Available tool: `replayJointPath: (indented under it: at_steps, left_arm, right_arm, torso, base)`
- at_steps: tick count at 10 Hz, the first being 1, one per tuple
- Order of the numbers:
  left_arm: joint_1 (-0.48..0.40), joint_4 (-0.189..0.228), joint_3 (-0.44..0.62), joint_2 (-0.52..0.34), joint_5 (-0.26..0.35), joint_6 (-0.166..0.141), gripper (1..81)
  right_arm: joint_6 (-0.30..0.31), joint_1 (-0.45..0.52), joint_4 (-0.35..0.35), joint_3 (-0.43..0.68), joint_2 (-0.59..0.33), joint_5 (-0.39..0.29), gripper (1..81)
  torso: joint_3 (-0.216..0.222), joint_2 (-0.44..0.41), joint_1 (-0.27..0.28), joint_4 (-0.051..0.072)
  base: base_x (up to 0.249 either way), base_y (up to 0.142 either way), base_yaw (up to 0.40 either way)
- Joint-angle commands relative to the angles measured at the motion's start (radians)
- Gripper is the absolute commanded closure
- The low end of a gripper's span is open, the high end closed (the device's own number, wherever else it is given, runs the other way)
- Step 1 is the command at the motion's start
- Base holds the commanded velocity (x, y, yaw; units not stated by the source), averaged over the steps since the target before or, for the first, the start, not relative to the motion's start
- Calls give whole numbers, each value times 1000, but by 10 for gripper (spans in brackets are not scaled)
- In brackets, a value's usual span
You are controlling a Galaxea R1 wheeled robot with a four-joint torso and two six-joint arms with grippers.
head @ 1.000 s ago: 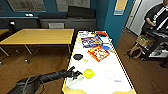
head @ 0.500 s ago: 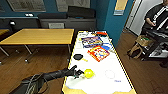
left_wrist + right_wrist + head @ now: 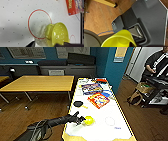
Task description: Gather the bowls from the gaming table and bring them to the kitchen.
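Left claw (image 3: 82,120): we're at the yellow bowl (image 3: 89,120), near end of table (image 3: 120,129); grip can't tell.
Bowl: tilted.
Right claw: holds yellow thing (image 3: 120,40).
Risk: bowl could slip off the near edge.

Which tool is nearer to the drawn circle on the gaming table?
Left. The left tool holds a yellow bowl beside the drawn circle; the right tool hangs low beside the robot's base.

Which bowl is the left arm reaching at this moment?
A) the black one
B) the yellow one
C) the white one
B: in the head view the left gripper sits right at the yellow bowl, while the black bowl lies apart from it.
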Motion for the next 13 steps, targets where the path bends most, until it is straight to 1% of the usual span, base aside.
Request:
replayJointPath:
  at_steps: [1, 3, 7, 9, 12, 13]
  left_arm:
    - [-152, 13, 1, 28, 29, -5, 10]
    - [-142, 20, 1, 28, 29, -5, 10]
    - [-118, 22, -13, 29, 27, 0, 10]
    - [-100, 31, -27, 34, 27, 0, 10]
    - [-83, 37, -36, 39, 26, -7, 10]
    - [-83, 36, -38, 40, 26, -7, 10]
  right_arm:
    - [-1, 4, -24, 10, -14, -38, 811]
    - [-1, 6, -26, 8, -14, -38, 811]
    - [-2, 9, -26, 8, -11, -38, 811]
    - [-1, 10, -26, 8, -11, -38, 811]
    - [-1, 16, -24, 7, -10, -44, 811]
    - [-1, 16, -24, 8, -10, -44, 811]
  torso:
    - [0, 0, 0, 0]
    - [0, 0, 0, 0]
    - [0, 0, 0, 0]
    - [0, 0, 0, 0]
    - [0, 0, 0, 0]
    - [0, 0, 0, -48]
  base:
    - [0, 0, 0]
    - [0, 0, 0]
    - [0, 0, 0]
    - [0, 0, 0]
    - [0, 0, 0]
    - [0, 0, 0]
